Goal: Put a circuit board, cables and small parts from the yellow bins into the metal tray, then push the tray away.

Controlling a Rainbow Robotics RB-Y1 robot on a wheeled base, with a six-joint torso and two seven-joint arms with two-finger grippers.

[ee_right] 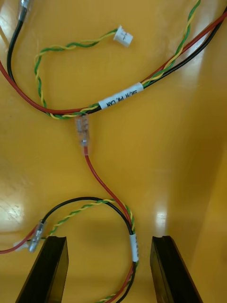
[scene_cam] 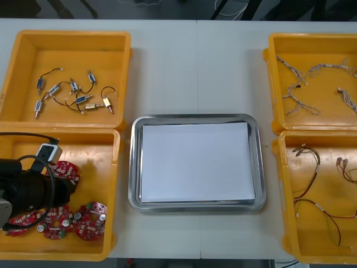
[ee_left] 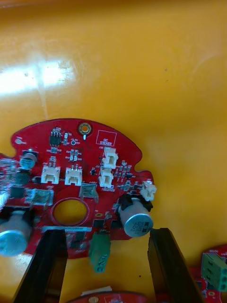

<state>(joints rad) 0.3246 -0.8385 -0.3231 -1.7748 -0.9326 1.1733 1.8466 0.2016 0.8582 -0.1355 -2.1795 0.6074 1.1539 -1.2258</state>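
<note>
The far-left yellow bin (scene_cam: 17,78) holds small metal parts (scene_cam: 72,95) with black leads. The near-left yellow bin (scene_cam: 107,167) holds round red circuit boards (scene_cam: 89,220). The left gripper (ee_left: 108,233) hangs over one circuit board (ee_left: 75,161), fingers (ee_left: 52,265) spread, the board's edge between them.

The metal tray (scene_cam: 195,118), white inside, sits at the centre of the counter (scene_cam: 195,67).

The far-right bin (scene_cam: 312,37) holds twisted pale cables (scene_cam: 298,95). The near-right bin (scene_cam: 284,190) holds red, black and yellow cables (scene_cam: 312,167). The right gripper (ee_right: 108,238) hangs over them, fingers spread, one cable between them.

Bare counter runs beyond the tray to the far edge.
</note>
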